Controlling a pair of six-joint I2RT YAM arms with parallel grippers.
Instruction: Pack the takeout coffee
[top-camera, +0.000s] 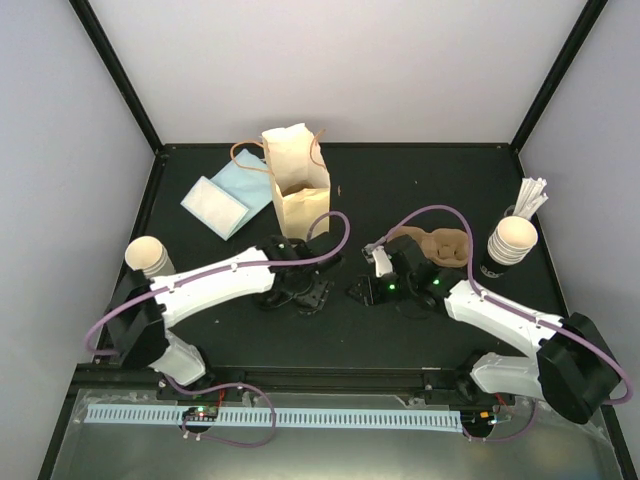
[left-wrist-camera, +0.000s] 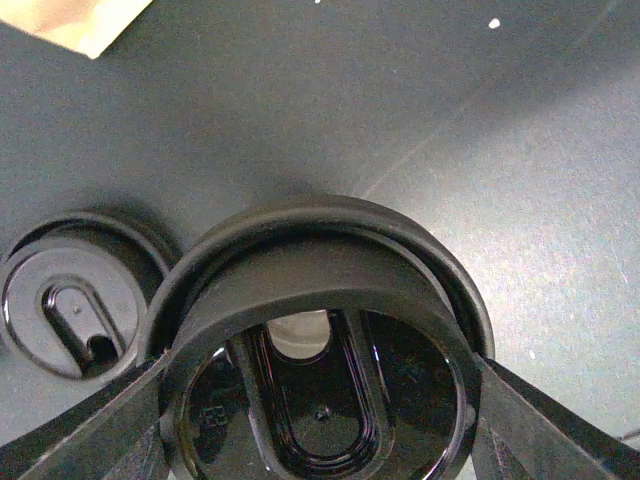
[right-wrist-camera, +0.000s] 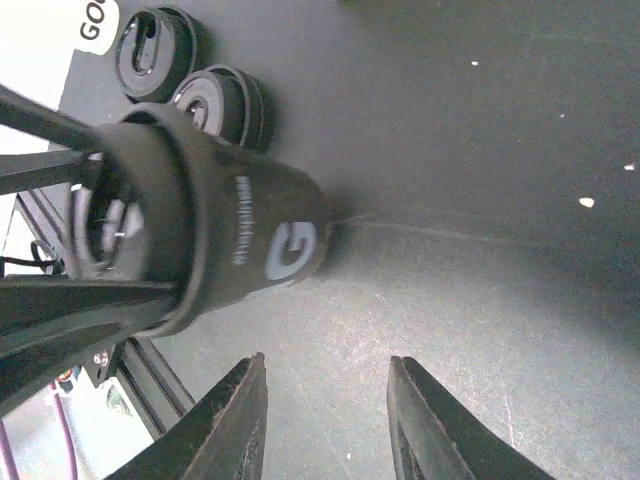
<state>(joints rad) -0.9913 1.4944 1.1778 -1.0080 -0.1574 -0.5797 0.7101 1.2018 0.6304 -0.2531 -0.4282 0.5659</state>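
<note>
Grip on the left side is firm: the left tool (left-wrist-camera: 322, 380) is clenched on a black cup (right-wrist-camera: 250, 230) that bears a white G mark, one finger on each flank near the rim. The narrow end of that cup meets the surface (top-camera: 400, 180), and from the left wrist its top shows a glossy black lid with an oval recess. Two loose black lids (right-wrist-camera: 155, 50) lie just beside it on the surface, close to each other.

The right tool (right-wrist-camera: 328, 375) is released, its fingers parted with only bare surface between them. It hangs near the black cup without touching it, and in the overhead view the two tools face each other at the middle of the surface.

The takeout coffee (top-camera: 148, 255) is the black cup in the left tool; a stack of pale cups stands near the left edge of the surface. That stack is just beside the left arm's white link and well apart from both tools; neither tool touches it.

Behind the left tool a paper bag (top-camera: 298, 185) stands upright with its mouth open. Pale blue and white flat packets (top-camera: 225, 195) lie to its left. A brown pulp carrier (top-camera: 440, 243) lies behind the right tool, and a stack of cups (top-camera: 510, 240) with white sticks (top-camera: 530, 195) stands at the right edge
</note>
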